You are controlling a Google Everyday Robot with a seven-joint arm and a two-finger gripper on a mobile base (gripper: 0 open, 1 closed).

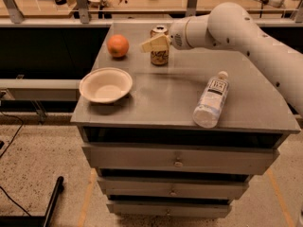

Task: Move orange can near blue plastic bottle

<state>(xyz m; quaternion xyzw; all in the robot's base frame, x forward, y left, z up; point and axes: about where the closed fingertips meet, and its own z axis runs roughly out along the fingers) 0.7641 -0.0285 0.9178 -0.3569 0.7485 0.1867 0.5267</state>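
The orange can (159, 57) stands upright at the back middle of the grey cabinet top (165, 96), with its silver top showing. My gripper (154, 45) is at the can, its beige tip crossing in front of the can's upper half, and the white arm reaches in from the right. The blue plastic bottle (211, 100) lies on its side at the front right of the top, cap pointing away, well apart from the can.
A round orange fruit (118, 46) sits at the back left, next to the can. A white bowl (105, 84) stands near the front left edge. Drawers are below the top. A railing and a workbench lie behind.
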